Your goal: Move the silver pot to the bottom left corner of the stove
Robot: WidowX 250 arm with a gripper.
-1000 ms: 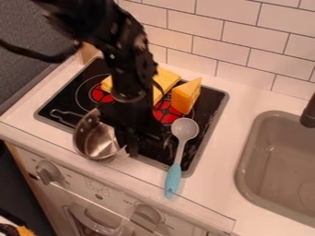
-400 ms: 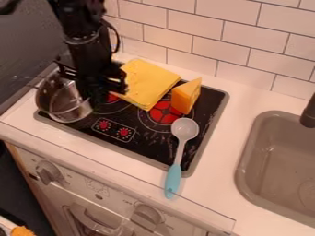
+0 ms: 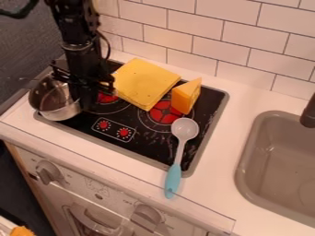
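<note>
I have the gripper (image 3: pixel 83 99) hanging down at the right side of the silver pot (image 3: pixel 58 113), right against its rim as I see it; whether it is pinching that rim or standing spread around it, I cannot tell from here. The pot is at the bottom left corner of the stove (image 3: pixel 144 152), its left part reaching out past the stove's edge. Its mouth faces up and its round body looks about upright — I can't make out whether the base touches the surface. A thin, faint handle seems to run out to the left and slightly up, so the pot's long axis lies roughly across my view.

Over to the right, a yellow cloth (image 3: pixel 144 83) lies beside an orange cheese wedge (image 3: pixel 186 96). A spoon (image 3: pixel 184 129) has its bowl on the stove, its blue handle pointing down over the front edge — onto the counter (image 3: pixel 224 161).
</note>
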